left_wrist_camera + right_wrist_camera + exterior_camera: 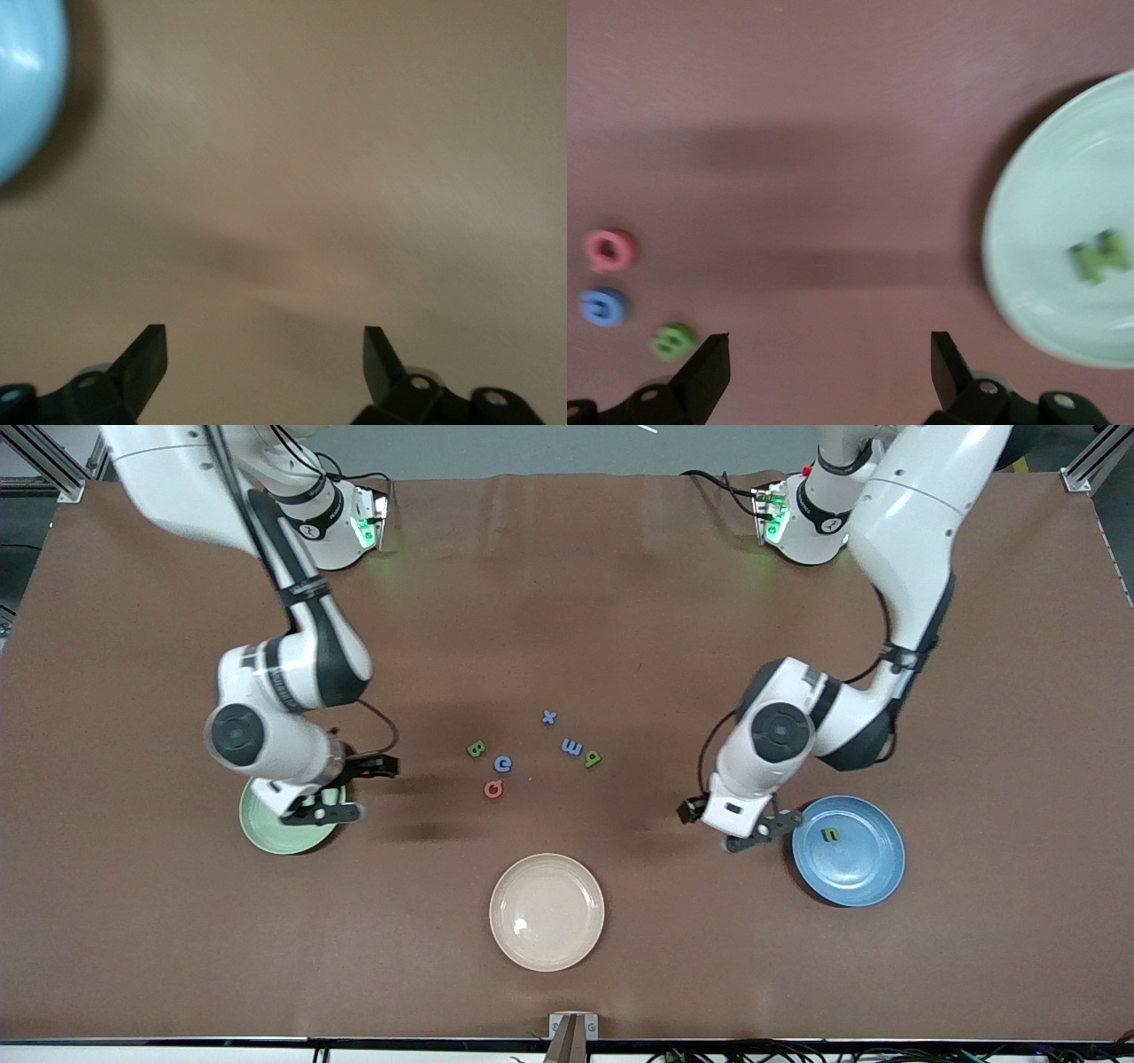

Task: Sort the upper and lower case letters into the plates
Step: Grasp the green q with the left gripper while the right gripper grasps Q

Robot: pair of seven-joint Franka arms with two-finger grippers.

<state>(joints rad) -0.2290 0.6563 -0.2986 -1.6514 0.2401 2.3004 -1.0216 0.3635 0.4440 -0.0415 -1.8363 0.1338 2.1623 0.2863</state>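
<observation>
The mint green plate (266, 828) lies toward the right arm's end of the table. It holds a green N (1101, 257), seen in the right wrist view on the plate (1045, 212). My right gripper (356, 789) is open and empty over that plate's edge. The blue plate (864, 868) holds a green n (830, 834). My left gripper (726, 824) is open and empty beside it. In the table's middle lie green B (476, 749), blue G (503, 763), red Q (493, 788), blue x (548, 716), blue m (571, 747) and a green p-like letter (592, 758).
A cream-beige plate (547, 912) lies nearer the front camera than the loose letters. The right wrist view shows the Q (609, 250), G (604, 306) and B (673, 341). The left wrist view shows the blue plate's rim (22, 80) and bare brown table.
</observation>
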